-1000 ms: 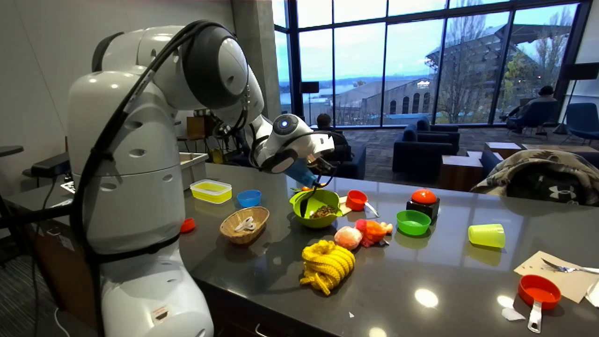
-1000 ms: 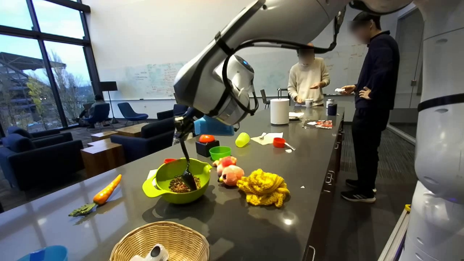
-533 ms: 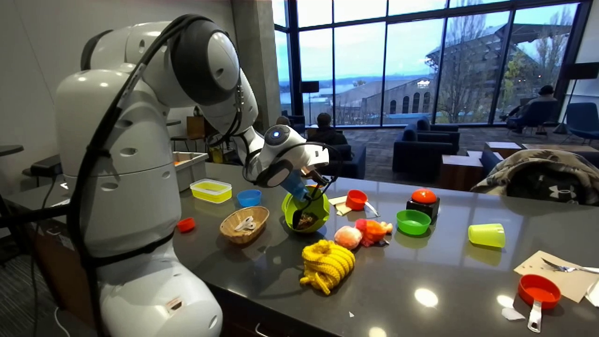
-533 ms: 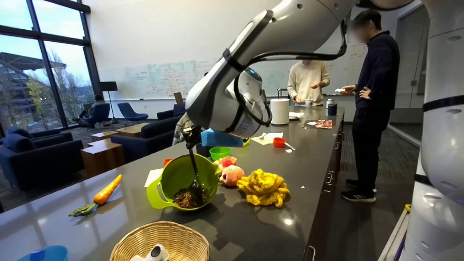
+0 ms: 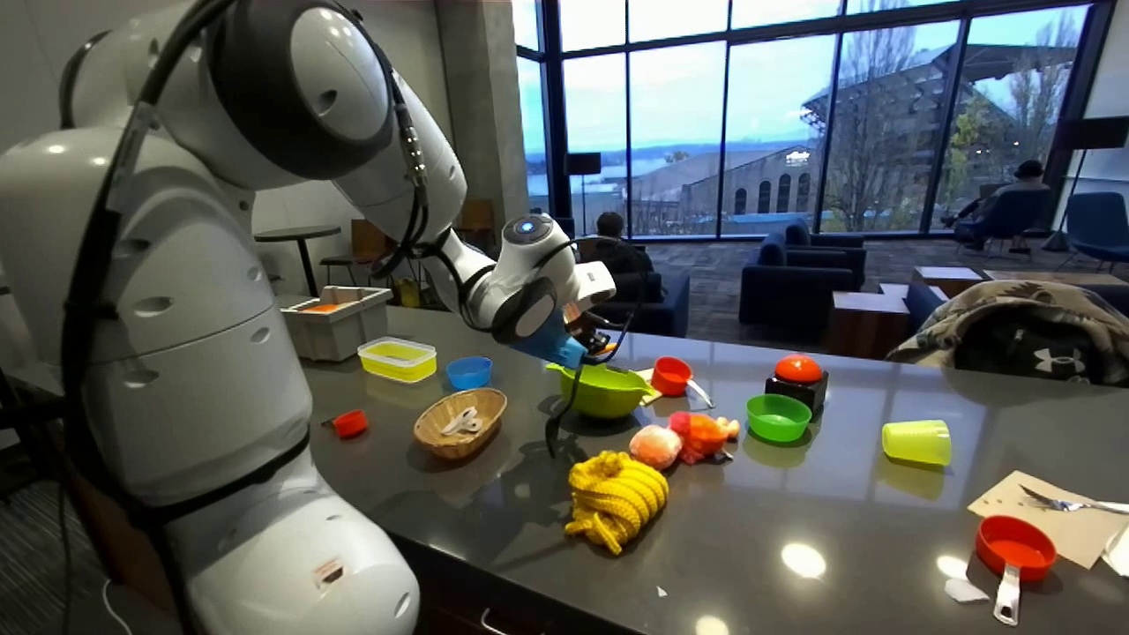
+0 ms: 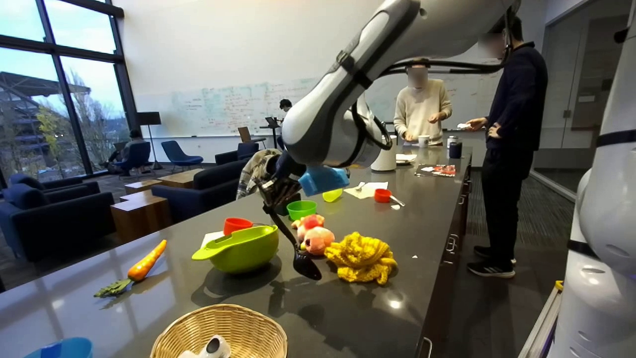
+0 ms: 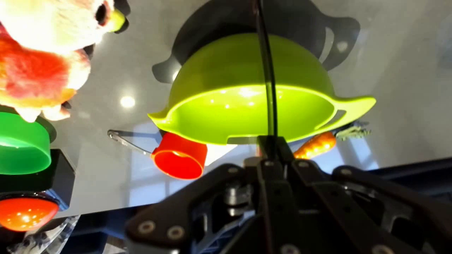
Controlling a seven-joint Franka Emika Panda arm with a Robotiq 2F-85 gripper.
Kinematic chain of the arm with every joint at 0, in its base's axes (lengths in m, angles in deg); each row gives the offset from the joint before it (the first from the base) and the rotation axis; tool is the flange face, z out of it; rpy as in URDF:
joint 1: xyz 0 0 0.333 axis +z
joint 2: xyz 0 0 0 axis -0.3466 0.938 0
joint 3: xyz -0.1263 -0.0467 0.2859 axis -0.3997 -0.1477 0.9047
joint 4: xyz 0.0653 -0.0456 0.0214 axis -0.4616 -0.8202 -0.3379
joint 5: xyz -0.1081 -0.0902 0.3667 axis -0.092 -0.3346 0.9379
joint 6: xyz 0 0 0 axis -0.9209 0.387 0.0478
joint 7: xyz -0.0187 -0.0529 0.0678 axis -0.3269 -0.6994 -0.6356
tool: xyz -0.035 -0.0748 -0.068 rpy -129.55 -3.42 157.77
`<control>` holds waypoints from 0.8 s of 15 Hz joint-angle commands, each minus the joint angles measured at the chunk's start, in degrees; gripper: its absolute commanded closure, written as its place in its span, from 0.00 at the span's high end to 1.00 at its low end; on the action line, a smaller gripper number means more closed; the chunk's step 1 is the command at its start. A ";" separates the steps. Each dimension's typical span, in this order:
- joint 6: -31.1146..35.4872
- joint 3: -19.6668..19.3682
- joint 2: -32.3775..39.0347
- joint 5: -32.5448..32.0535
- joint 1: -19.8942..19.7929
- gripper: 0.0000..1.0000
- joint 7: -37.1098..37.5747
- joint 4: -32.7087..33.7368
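The black two-fingered gripper [image 7: 272, 140] is clamped on the handle of a glossy black spoon [image 6: 306, 266], its jaws together around it at the lower centre of the wrist view. From there the thin handle runs to the top edge of that frame, crossing in front of a lime-green plastic bowl [image 7: 226, 72] with a looped grip and a pouring lip. In an exterior view, the spoon slants down at the centre of the frame, scoop end lowest, outside the bowl and just right of it; I cannot tell whether its tip touches the glossy dark-grey counter [image 6: 357, 318]. The bowl tips away from the viewer in both exterior views, so little of its inside shows.

A pink and orange plush bird [image 6: 318, 241] lies near the spoon, with a bunched yellow knitted cloth [image 6: 362, 258] beside it to the right. A red measuring cup [image 7: 180, 157] with a metal handle sits near the bowl, left of centre low in the wrist view. An orange carrot [image 6: 144, 265] with a leafy green top lies at the left of an exterior view, and a round wicker basket [image 6: 241, 323] with a white object [image 6: 216, 346] in it meets the bottom edge. In an exterior view, a round green cup [image 5: 779, 421] stands right of centre, in front of a red dome button [image 5: 798, 368] on a black block [image 5: 818, 394].
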 commanded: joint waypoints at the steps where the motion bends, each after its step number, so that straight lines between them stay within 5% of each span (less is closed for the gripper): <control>1: -15.83 3.55 -3.32 -16.57 -4.23 0.01 9.32 5.17; 2: -20.19 0.22 -3.04 -18.52 0.22 0.01 9.47 8.26; 6: -32.00 0.52 0.18 -19.57 5.60 0.01 8.56 21.46; 12: -31.81 -0.46 5.50 -7.57 9.10 0.01 1.61 30.66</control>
